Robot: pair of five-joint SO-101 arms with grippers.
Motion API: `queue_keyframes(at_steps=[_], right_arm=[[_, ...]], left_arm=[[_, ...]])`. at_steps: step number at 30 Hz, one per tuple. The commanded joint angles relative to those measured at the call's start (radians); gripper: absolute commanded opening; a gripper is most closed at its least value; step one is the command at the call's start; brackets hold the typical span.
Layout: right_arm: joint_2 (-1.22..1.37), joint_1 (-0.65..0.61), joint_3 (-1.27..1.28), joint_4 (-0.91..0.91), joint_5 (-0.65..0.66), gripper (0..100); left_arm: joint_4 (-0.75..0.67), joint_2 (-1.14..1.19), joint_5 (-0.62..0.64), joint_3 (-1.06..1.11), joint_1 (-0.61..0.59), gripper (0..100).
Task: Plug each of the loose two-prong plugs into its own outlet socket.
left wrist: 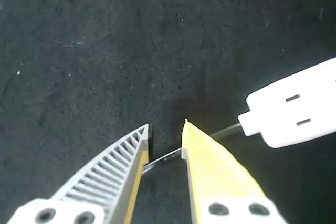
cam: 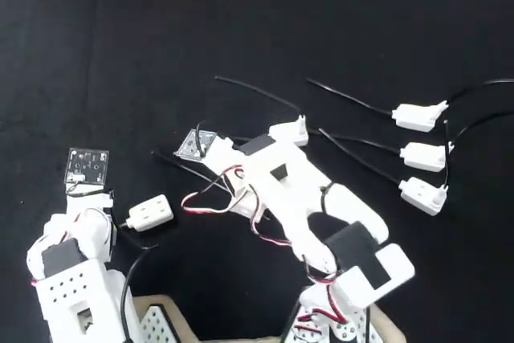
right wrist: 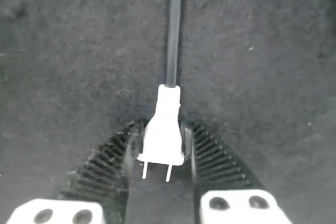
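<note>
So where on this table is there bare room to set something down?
The far stretch of the table, beyond all the cords, is bare, as is the middle left between the lone socket and that stretch. Crowded: the right edge with three sockets and cords, and the centre where the right gripper holds a plug.

A black surface (cam: 257,38) seen from above. The left arm (cam: 68,267) sits folded at the near left corner, with a white outlet socket (cam: 151,212) just beside it. The right arm (cam: 297,190) stretches diagonally toward the centre, a white plug (cam: 289,132) with a black cord (cam: 257,92) at its end. Three more sockets (cam: 424,156) lie stacked in a column at the right.
</note>
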Motion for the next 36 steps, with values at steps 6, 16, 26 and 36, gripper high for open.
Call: queue_keyframes(at_steps=[6, 16, 26, 36], right_arm=[[-0.059, 0.017, -0.05, 0.107, 0.008, 3.4], [-0.166, 0.014, -0.073, 0.258, 0.0, 44.5], [-0.157, 0.066, -0.01, 0.103, 0.0, 14.1], [-0.157, 0.078, 0.102, 0.02, 0.029, 13.0]], left_arm=[[0.005, -0.003, -0.012, -0.004, -0.012, 12], [0.008, -0.003, -0.012, -0.004, -0.012, 12], [0.009, -0.003, -0.012, -0.004, -0.015, 12], [0.009, -0.003, -0.012, -0.004, -0.012, 12]])
